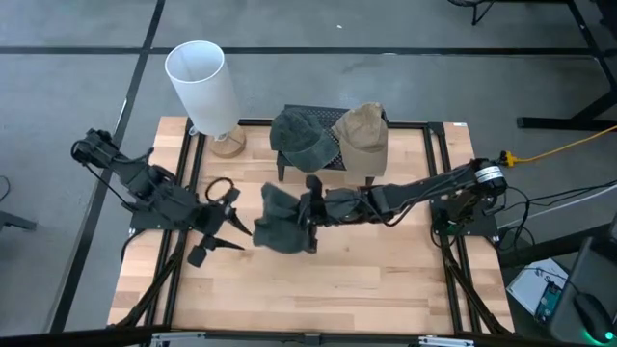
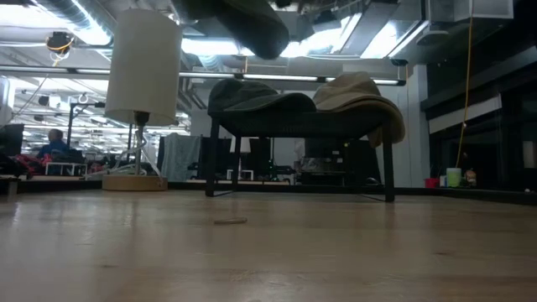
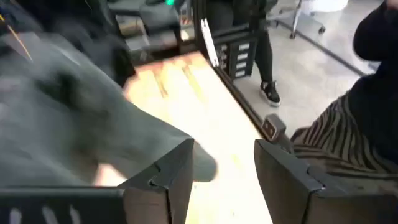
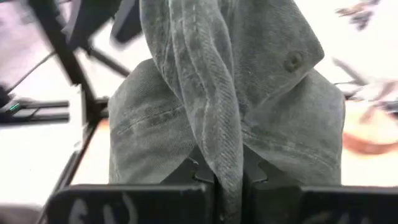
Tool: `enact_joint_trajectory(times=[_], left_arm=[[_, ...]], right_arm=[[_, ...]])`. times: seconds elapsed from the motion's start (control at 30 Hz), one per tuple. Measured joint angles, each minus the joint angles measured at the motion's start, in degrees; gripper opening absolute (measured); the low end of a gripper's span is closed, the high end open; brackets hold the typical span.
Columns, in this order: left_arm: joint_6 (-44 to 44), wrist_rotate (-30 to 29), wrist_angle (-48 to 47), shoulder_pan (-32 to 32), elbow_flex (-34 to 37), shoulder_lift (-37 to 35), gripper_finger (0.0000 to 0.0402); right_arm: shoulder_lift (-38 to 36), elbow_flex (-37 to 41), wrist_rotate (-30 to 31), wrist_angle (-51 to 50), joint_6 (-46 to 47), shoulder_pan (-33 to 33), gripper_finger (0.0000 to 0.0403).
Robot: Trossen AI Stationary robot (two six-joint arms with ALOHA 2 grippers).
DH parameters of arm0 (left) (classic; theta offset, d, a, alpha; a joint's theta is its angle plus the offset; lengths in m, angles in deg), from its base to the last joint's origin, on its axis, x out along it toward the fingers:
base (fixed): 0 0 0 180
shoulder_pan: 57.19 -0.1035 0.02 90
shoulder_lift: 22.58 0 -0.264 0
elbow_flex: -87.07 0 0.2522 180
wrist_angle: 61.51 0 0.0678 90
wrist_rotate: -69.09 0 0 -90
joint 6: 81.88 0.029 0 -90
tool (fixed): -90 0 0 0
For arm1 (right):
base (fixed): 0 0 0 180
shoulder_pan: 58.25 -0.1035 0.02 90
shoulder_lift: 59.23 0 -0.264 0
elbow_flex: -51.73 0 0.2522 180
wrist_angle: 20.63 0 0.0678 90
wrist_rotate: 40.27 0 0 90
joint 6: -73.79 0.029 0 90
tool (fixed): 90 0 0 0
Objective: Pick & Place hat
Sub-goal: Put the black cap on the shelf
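Observation:
A dark grey hat point(image 1: 278, 222) hangs above the middle of the table, with my right gripper point(image 1: 307, 212) shut on it. In the low view only its underside point(image 2: 247, 29) shows, at the top of the picture. My left gripper point(image 1: 235, 222) stands open just left of the hat, nothing between its fingers point(image 3: 168, 183). The hat point(image 3: 68, 124) shows blurred beside one of them. At the far edge, a dark green hat point(image 1: 301, 137) and a tan hat point(image 1: 362, 135) rest crown up on a black stand point(image 2: 302, 126). My right gripper pinches a bunched fold of the grey hat's cloth point(image 4: 227, 155) between its two fingers. It comes nearly level from the table's right. The hat is lifted clear of the table and droops around and beyond the fingertips.
A white lamp point(image 1: 202, 82) on a round wooden base stands at the far left corner. Bare wood lies along the table's near half point(image 1: 318, 289). Black frame rails point(image 1: 439, 173) run along the table's sides.

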State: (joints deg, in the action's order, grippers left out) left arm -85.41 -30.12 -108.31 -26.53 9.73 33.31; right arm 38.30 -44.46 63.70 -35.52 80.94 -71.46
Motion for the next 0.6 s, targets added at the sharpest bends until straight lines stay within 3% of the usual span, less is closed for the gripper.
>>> enact_joint_trajectory(times=[0.33, 0.6], left_arm=[[-0.28, -0.24, -0.74, -0.01, 0.74, 4.46, 0.0160], [-4.45, -0.28, -0.70, -0.01, 0.75, 6.85, 0.0161]], right_arm=[[0.00, -4.69, 14.06, -3.07, -0.06, 0.67, 0.0016], [0.02, -4.67, 14.88, -3.93, 3.21, 3.37, 0.0016]])
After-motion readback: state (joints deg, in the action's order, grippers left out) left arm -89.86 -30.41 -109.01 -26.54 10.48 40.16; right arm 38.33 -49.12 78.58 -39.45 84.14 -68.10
